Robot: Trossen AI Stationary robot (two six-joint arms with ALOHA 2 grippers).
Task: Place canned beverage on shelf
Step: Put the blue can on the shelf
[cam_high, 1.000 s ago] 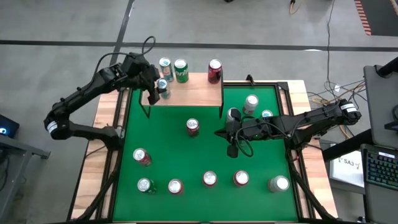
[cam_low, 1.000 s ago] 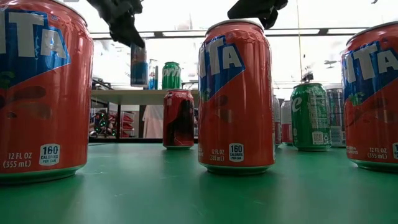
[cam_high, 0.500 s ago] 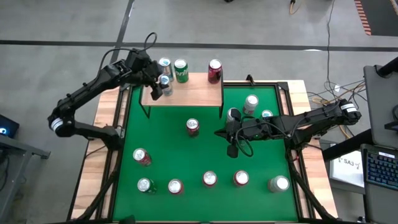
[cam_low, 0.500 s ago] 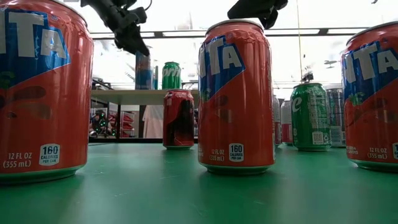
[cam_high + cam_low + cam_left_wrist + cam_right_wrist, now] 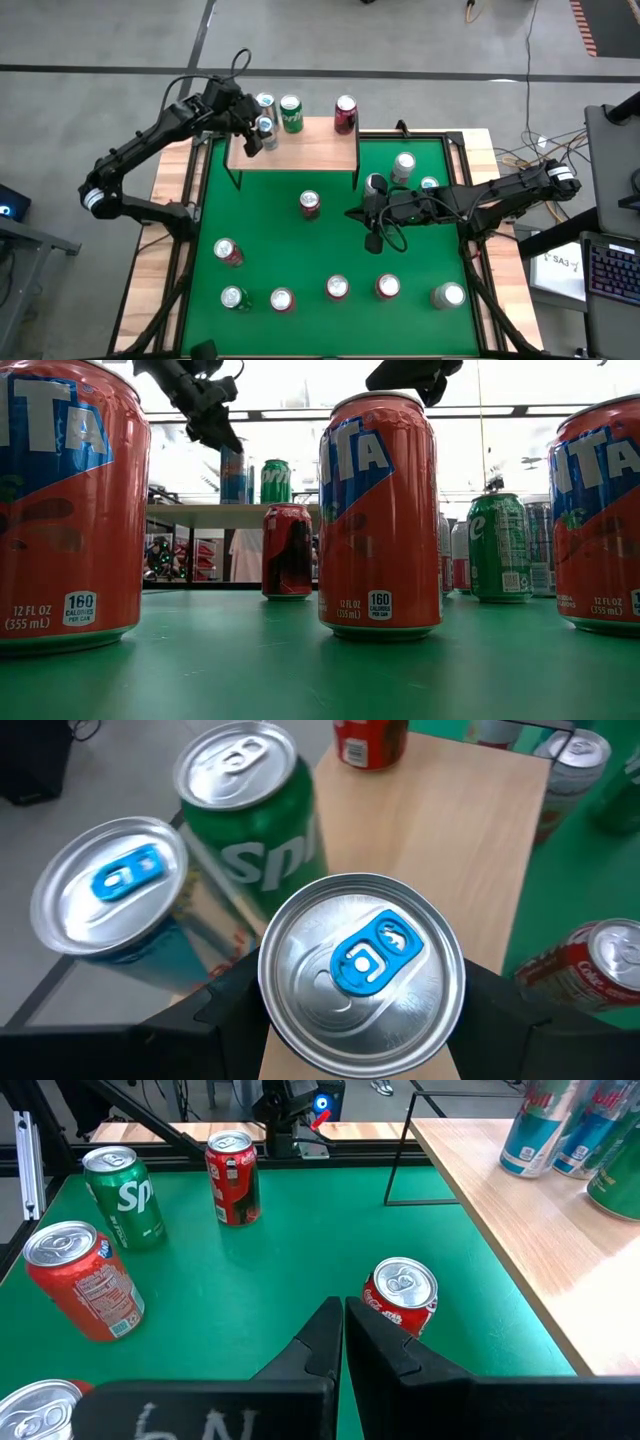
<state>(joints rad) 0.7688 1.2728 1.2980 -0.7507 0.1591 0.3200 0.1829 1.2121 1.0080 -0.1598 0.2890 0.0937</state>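
Can: a blue-tabbed can [image 5: 361,972] sits between the left gripper's fingers, at the shelf's back left corner [image 5: 265,131]; whether its base touches the board cannot be told.
Shelf: the light-wood shelf [image 5: 310,150] stands on thin black legs over the far end of the green table [image 5: 330,250].
Left gripper: the left gripper [image 5: 250,128] is over the shelf's left end, its two dark fingers [image 5: 215,1010] closed against the sides of the can.
Neighbours on the shelf: a second blue-tabbed can [image 5: 112,890] and a green can [image 5: 250,795] stand just beside the held one along the back edge; a dark red can [image 5: 345,112] stands near the back right corner.
Right gripper: the right gripper [image 5: 372,212] waits over the table's middle right, fingers pressed together and holding nothing.
Table: a red can [image 5: 310,203] stands in front of the shelf, and more cans line the near edge.
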